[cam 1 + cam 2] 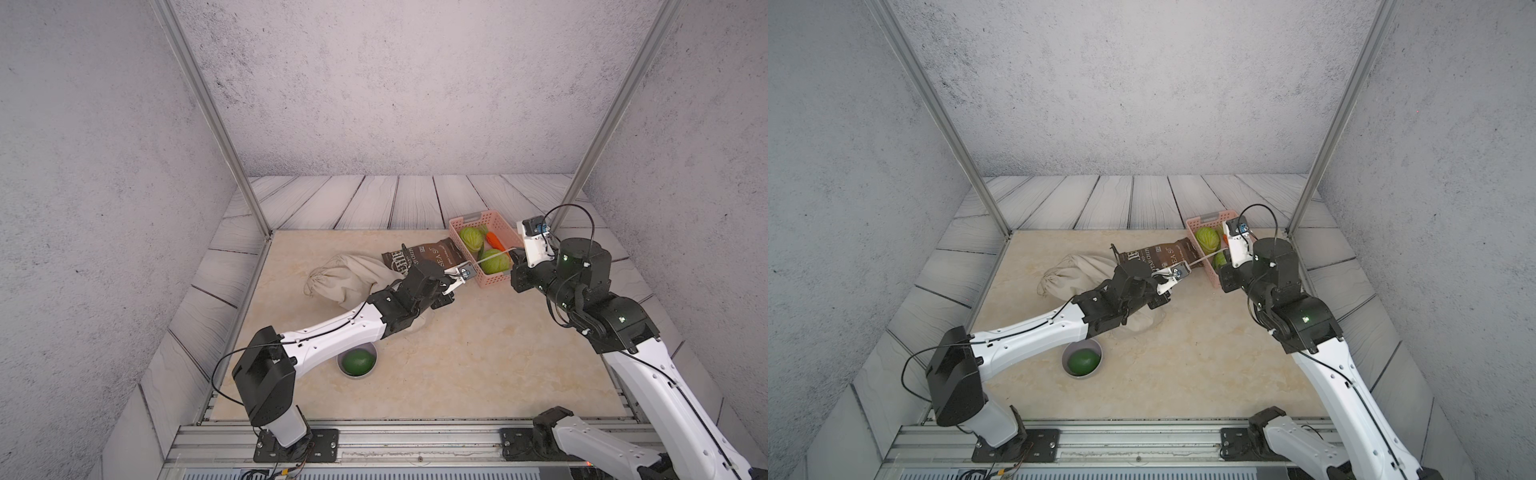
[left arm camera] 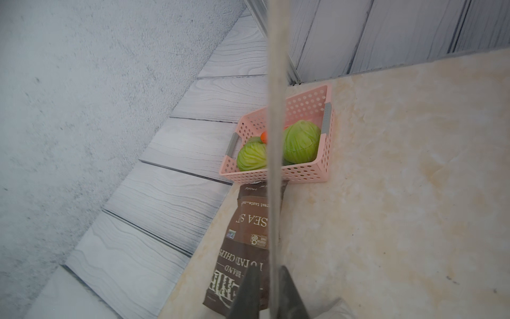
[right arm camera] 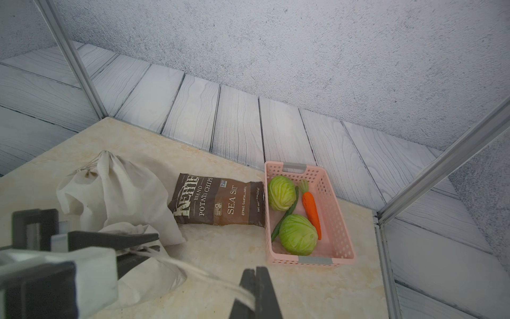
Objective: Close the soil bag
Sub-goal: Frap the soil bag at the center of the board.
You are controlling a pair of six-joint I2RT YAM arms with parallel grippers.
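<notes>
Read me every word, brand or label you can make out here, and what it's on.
"KETTLE BRAND": brown foil chip bag.
"POTATO CHIPS": same bag.
"SEA SALT": same bag.
"great taste...": same bag, remainder blurred.
Its small badges and weight line: too small to read.
No other readable text.

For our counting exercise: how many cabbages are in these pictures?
2 cabbages, both in the pink basket: one at its far end, one at its near end beside the carrot.
</notes>
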